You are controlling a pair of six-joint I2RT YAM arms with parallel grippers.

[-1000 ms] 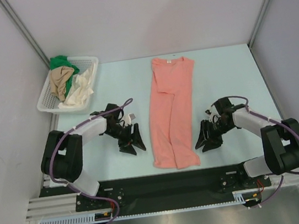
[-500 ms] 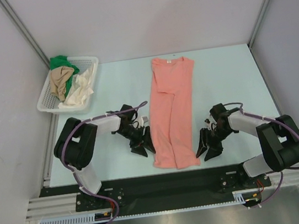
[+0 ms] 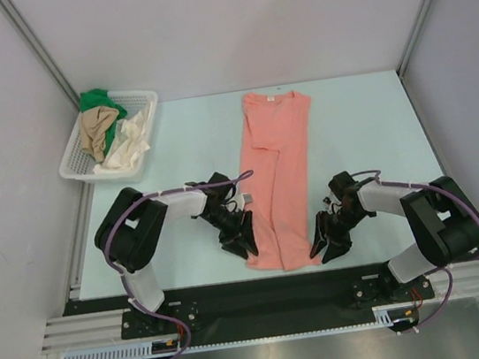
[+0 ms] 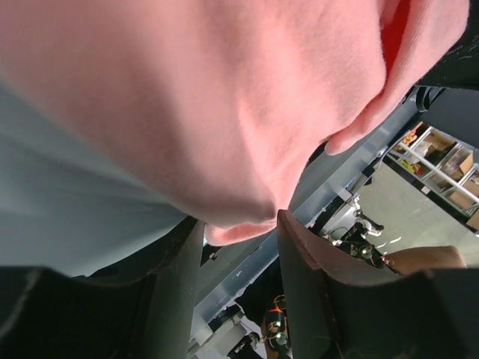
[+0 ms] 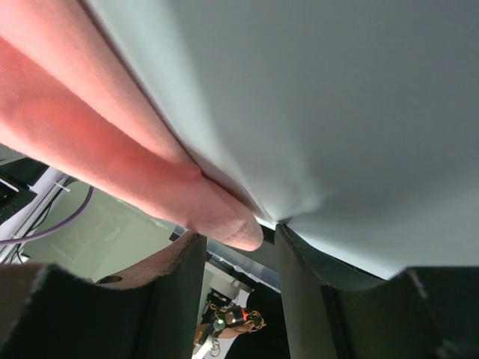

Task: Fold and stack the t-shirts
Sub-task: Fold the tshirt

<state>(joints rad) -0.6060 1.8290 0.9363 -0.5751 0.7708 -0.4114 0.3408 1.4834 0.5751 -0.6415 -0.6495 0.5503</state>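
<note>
**Top view.** The pink shirt (image 3: 275, 174) lies flat on the surface (image 3: 365, 117). It is folded lengthwise into a narrow strip, with the collar at the far end and the hem at the near edge. The left fingers (image 3: 242, 238) sit at the strip's near left edge. The right fingers (image 3: 321, 241) sit at its near right edge. Both pairs are down at surface level. This view resolves neither the gap within each pair nor any contact with the cloth.

The basket (image 3: 73, 170) stands at the far left corner, well apart from the pink shirt. It holds the green shirt (image 3: 96, 99), the tan shirt (image 3: 97, 128) and the cream shirt (image 3: 131, 141), all crumpled. Neither wrist view shows the basket.

**Left wrist view.** The fingers stand apart. A rounded hem corner of the pink shirt reaches the mouth of the gap, between the two tips. The gap below the corner is open, so the cloth is not clamped.

**Right wrist view.** The fingers stand apart. The layered folded edge of the pink shirt ends in a rounded corner between the tips. One tip meets the surface just beside that corner. The cloth is not clamped.
</note>
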